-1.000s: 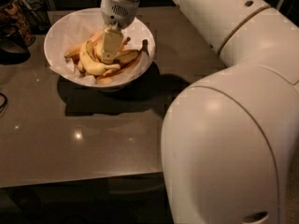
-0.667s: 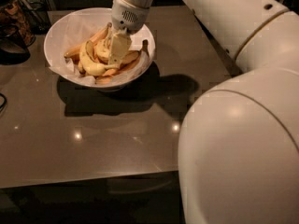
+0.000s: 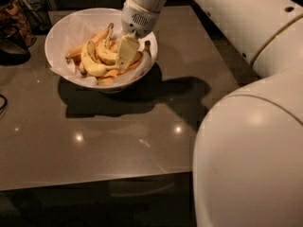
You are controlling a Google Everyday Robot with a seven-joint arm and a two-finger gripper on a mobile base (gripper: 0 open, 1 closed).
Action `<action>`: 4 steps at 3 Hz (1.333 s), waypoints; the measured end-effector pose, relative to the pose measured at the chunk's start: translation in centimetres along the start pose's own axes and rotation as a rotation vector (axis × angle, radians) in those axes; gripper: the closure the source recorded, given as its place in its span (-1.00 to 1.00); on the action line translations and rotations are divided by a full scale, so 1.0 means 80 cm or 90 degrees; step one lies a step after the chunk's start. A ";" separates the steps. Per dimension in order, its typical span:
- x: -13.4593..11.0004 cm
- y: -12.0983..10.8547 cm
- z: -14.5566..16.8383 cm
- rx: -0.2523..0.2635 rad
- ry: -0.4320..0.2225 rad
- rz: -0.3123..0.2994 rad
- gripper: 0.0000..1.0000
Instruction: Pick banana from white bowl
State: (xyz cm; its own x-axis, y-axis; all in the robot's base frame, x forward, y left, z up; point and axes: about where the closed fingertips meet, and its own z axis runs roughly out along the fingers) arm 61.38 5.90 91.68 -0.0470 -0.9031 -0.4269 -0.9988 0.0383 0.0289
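The white bowl (image 3: 61, 32) with its paper lining stands at the back left of the grey table. It holds several bananas. A plump, curved yellow banana (image 3: 93, 66) lies at the front of the pile, with slimmer orange-tinted bananas (image 3: 85, 46) behind and beneath it. My gripper (image 3: 126, 51) reaches down into the right half of the bowl from above. It is right among the bananas, just right of the yellow one. Whether it touches or holds any fruit is hidden.
Dark objects (image 3: 16, 20) stand at the table's back left corner, beside the bowl. The table's front edge (image 3: 94, 181) runs across the lower part of the view. My arm's large white link (image 3: 251, 160) fills the lower right and hides that side of the table.
The gripper has shifted a little to the right inside the bowl. The arm's big links have swung to the right. The bananas look unmoved.
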 end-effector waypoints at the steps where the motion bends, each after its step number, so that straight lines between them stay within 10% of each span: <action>1: 0.000 0.000 0.000 0.000 0.000 0.000 0.28; 3: 0.000 0.000 0.000 0.000 0.000 0.000 1.00; 4: -0.002 0.000 -0.003 0.000 0.000 0.000 1.00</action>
State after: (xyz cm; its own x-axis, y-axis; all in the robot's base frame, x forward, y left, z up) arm 61.36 5.90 91.98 -0.0467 -0.9029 -0.4274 -0.9989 0.0381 0.0287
